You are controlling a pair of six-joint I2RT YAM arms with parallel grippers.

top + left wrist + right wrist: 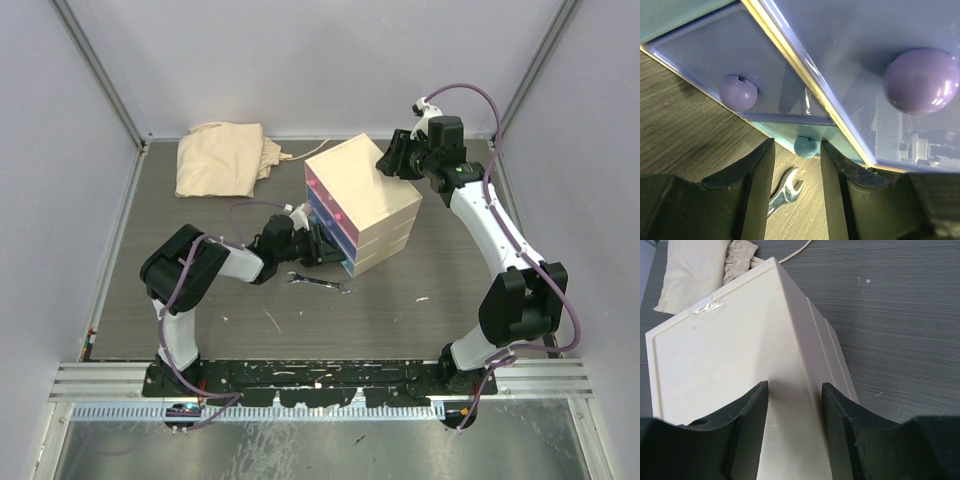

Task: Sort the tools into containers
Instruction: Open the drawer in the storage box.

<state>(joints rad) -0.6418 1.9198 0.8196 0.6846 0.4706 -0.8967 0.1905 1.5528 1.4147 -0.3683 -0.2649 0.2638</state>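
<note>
The cream chest [365, 195] stands mid-table, its pink [328, 198], blue [334, 225] and light-blue [350, 262] drawers facing front-left. My left gripper [318, 246] is low at the bottom drawer. In the left wrist view it [797, 143] is open, with the small light-blue knob [805, 147] between its fingertips, nearer the right finger. Purple knobs [738, 92] sit on the blue drawer fronts above. A silver spanner [318, 283] lies on the table just below the gripper, its open end [790, 187] showing between the fingers. My right gripper [396, 160] is open astride the chest's top rear edge [790, 365].
A folded beige cloth bag [222, 158] lies at the back left, its cord [795, 252] trailing towards the chest. Grey walls with metal posts close off the back and sides. Bare wood-grain table [430, 270] lies to the right of the chest.
</note>
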